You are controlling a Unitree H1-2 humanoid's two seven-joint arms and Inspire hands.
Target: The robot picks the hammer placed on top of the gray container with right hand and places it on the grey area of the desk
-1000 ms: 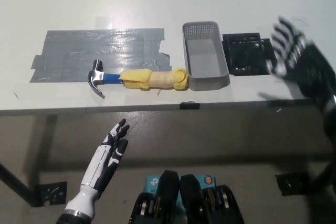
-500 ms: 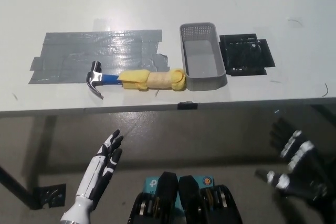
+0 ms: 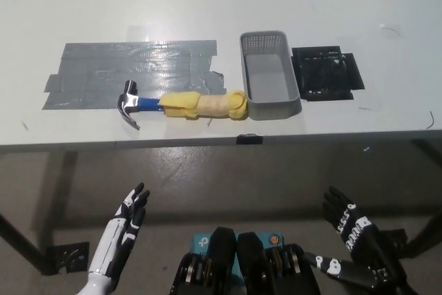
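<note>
The hammer [image 3: 183, 106] is lying on the white counter [image 3: 207, 5], its steel head [image 3: 128, 103] resting on the near edge of the grey taped area [image 3: 124, 70] and its yellow-wrapped handle [image 3: 205, 106] reaching right until it is touching the gray container [image 3: 270, 74]. A black mat [image 3: 325, 72] is sitting just right of the container. Both hands are held in front of the counter's near edge, holding nothing: the white left hand [image 3: 124, 222] with fingers straight and apart, the black right hand [image 3: 352, 233] with fingers spread. A TP-Link logo is readable on the teal box between the hands.
</note>
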